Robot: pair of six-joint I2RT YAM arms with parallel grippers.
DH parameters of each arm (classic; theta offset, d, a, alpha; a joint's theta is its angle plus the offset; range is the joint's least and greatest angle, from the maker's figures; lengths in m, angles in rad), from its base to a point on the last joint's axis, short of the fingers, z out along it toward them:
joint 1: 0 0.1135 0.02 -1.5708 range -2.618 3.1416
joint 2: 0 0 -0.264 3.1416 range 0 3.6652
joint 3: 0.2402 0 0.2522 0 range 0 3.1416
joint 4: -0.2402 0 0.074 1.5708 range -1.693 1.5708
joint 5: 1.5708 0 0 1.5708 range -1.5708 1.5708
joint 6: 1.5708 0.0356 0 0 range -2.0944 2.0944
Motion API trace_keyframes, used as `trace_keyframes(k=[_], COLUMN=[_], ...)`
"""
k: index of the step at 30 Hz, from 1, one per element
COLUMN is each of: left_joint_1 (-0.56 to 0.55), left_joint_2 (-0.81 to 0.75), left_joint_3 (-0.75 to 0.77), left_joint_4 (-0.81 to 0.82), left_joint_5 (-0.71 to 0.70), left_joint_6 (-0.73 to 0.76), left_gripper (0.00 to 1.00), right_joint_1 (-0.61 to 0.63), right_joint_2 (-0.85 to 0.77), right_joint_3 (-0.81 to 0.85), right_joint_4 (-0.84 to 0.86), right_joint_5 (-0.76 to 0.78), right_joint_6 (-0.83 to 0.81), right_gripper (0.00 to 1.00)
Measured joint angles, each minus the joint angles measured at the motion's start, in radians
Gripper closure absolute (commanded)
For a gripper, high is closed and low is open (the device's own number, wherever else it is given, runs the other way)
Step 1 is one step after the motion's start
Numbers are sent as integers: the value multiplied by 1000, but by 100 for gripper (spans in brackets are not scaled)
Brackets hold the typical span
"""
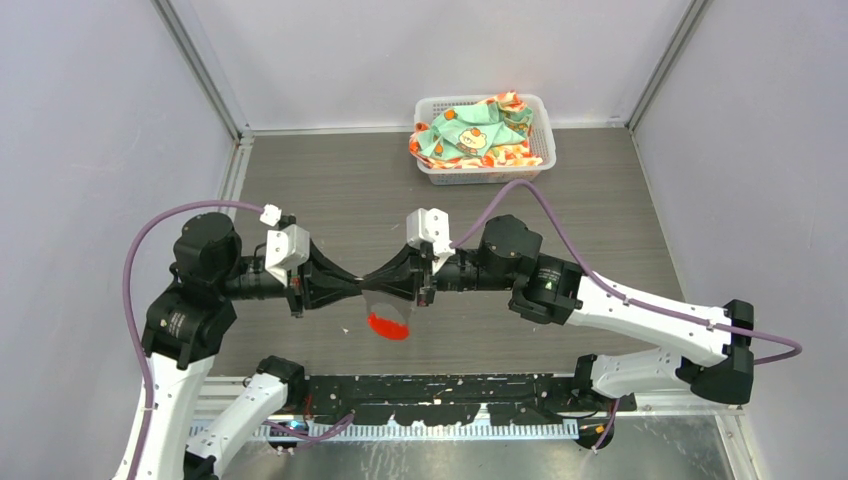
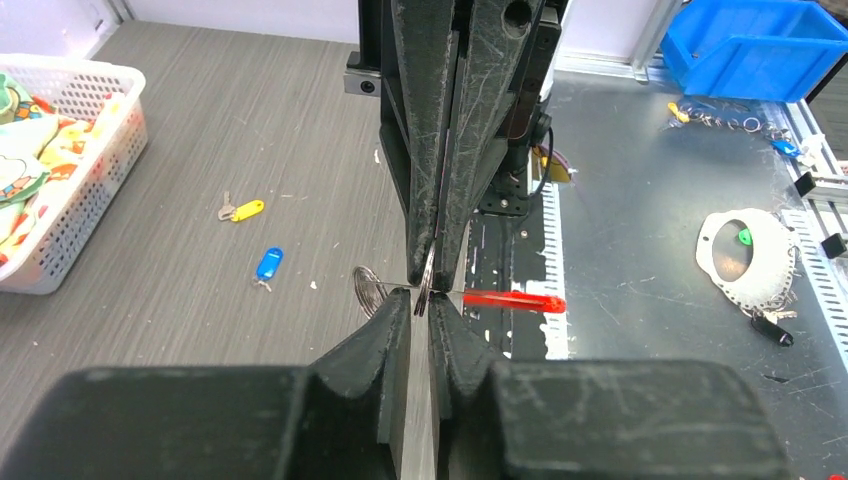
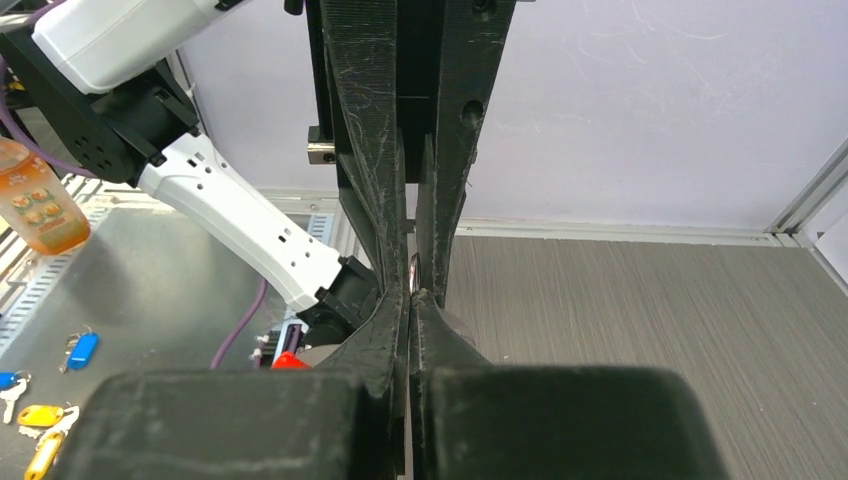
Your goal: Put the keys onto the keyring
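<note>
My left gripper (image 1: pixel 352 288) and right gripper (image 1: pixel 374 282) meet tip to tip above the table's middle. Both are shut on the keyring (image 2: pixel 428 283), whose thin metal ring stands edge-on between the two pairs of fingertips. Its red tag (image 1: pixel 388 325) hangs below and also shows in the left wrist view (image 2: pixel 514 300). A coiled part of the ring (image 2: pixel 367 290) sticks out at the left. The yellow-tagged key (image 2: pixel 242 210) and the blue-tagged key (image 2: pixel 268 265) lie loose on the table, apart from both grippers. I cannot make them out in the top view.
A white basket (image 1: pixel 540 110) holding patterned cloth stands at the back of the table. Off the table on the metal bench are a blue bin (image 2: pixel 760 45), a white disc with chains (image 2: pixel 745 250), spare tagged keys (image 3: pixel 80 350) and an orange bottle (image 3: pixel 35 200).
</note>
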Motion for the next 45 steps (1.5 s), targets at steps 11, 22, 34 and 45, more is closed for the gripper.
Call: trace_keyframes(k=[11,22,34,45], left_joint_1=[1,-1,-88,-113], left_joint_2=[0,116,212,210], left_joint_3=[0,78,161,163], left_joint_4=[-16,-238,-411,-419], left_joint_5=[-14,-75,-158,-188], left_joint_6=[-6,211,343,347], left_gripper=[100,100,100,100], right_joint_1=[-6,-39,-71,-74], right_joint_2=[23,166,335,363], right_joint_3=[40,449,706,736], right_joint_4=[-53,-582,-947,-983], right_joint_5=[-15,-41,-102,-171], right_joint_6=[3,-111,-232,-238], right_gripper=[85,58,69,75])
